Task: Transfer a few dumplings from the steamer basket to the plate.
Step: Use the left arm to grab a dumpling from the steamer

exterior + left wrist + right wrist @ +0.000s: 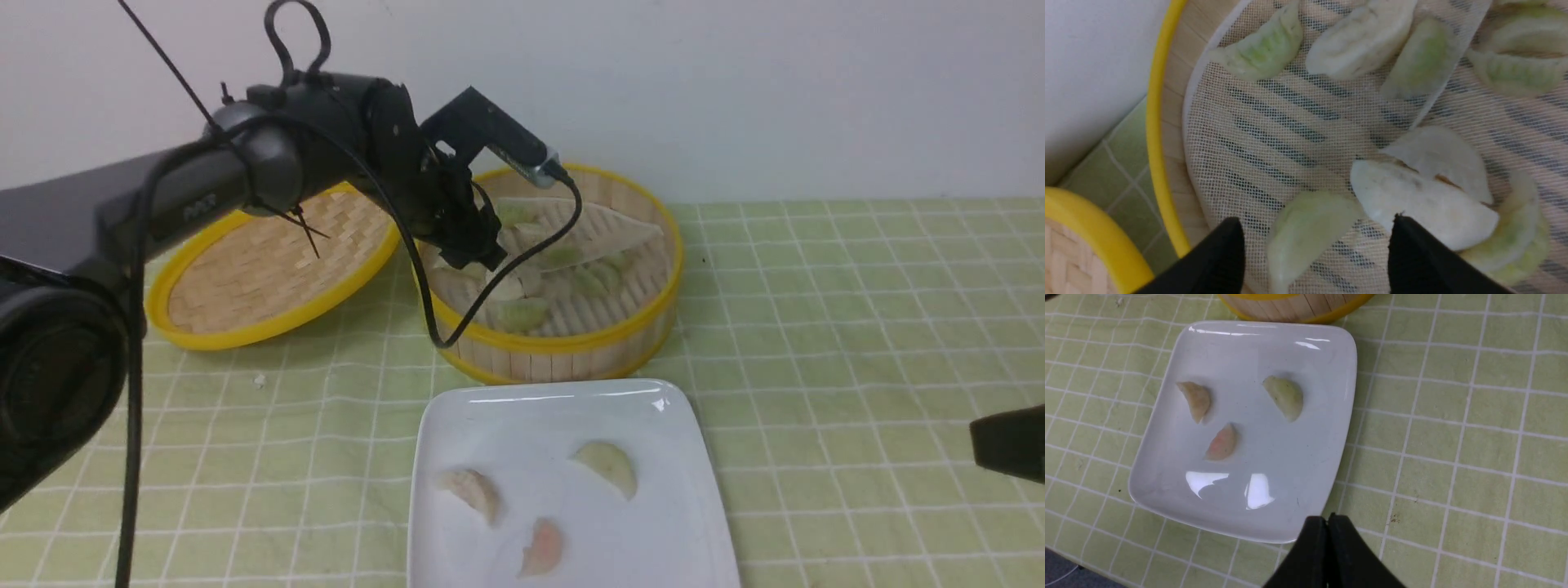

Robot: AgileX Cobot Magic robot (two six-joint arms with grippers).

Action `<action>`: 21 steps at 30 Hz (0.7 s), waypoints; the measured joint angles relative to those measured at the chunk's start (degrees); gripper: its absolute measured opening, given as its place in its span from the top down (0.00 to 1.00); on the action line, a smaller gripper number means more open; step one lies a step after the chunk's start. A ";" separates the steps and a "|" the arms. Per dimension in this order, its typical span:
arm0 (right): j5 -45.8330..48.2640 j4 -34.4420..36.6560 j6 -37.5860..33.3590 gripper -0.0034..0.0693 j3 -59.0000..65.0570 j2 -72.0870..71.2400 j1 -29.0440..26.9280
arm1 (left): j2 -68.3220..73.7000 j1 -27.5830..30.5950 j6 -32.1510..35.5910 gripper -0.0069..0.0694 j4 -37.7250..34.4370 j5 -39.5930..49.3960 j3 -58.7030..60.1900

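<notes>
Three dumplings (608, 467) lie apart on the white plate (506, 412), at the near end of a green checked cloth (857, 327). Behind the plate stands the basket (563, 355), holding more dumplings on a mesh liner (620, 222). A woven lid (269, 269) sits just beside it, on the left. The left gripper (478, 245) reaches down into the basket. Only the tip of the right gripper (1008, 441) shows at the right edge, well above the cloth.

From the left wrist, we see that gripper's two black fingers (1224, 261) spread wide and holding nothing. A green dumpling (1306, 232) lies on the liner between them. A white dumpling (1425, 208) lies just beside one finger, resting against its neighbours.

From the right wrist, we see the right gripper's fingers pressed together and empty, near one edge of the plate.

We judge the dumplings light, soft and a little sticky, with thin skins that tear or squash easily. The best hold looks to be across the plump middle, one finger on each side, closing gently, not on the thin pleated edge. The loose liner may lift along with a dumpling.
</notes>
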 joint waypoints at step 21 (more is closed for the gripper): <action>0.24 0.00 0.00 0.97 0.00 0.00 0.00 | 4.09 -0.83 -2.14 0.67 9.12 1.10 -2.03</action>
